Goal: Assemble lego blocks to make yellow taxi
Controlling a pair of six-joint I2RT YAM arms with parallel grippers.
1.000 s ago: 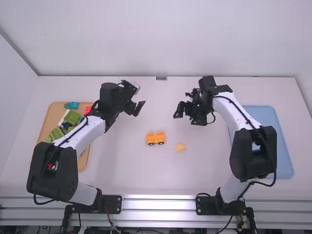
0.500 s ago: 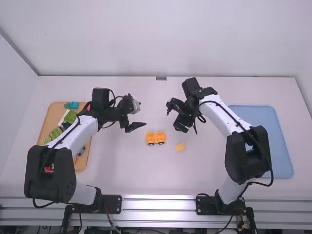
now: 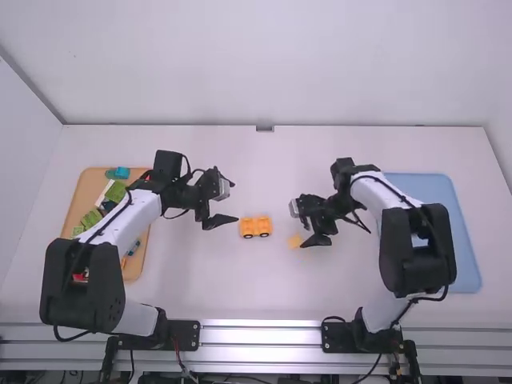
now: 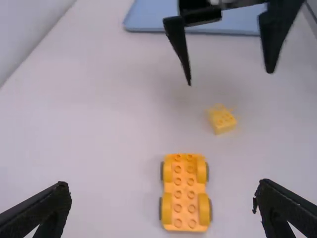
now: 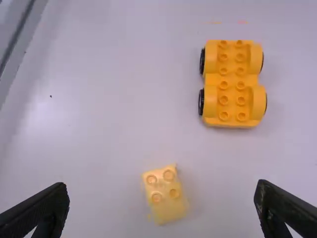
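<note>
Spatial relation of the right gripper point(image 5: 162, 192) to the loose yellow block point(image 5: 165, 193); clock directions refer to the high view, twelve o'clock pointing away from the camera. The block rests studs up on the worktop point(image 3: 264, 292), near the right gripper and at about seven o'clock from it. The right gripper is wide open and empty, and its fingers are spread along the twelve-to-six line; in its own wrist view the block appears between them. The left gripper point(image 4: 163, 186), likewise wide open and empty, is farther from the block, at about ten o'clock from it. The right arm is therefore judged the better placed to pick.

The yellow wheeled base point(image 5: 232, 84) lies apart from the block, between nine and ten o'clock from it, and between four and five o'clock from the left gripper. Its long axis runs nine to three. The block, with two rows of two studs, sits slightly skewed to that axis: one pair of sides points from between eight and nine toward between two and three.

Inference: a square grip probably calls for a small anticlockwise turn of the right wrist, then a descent with one finger on either side. If the skew is left uncorrected, a fingertip could catch a corner and swivel the block.
</note>
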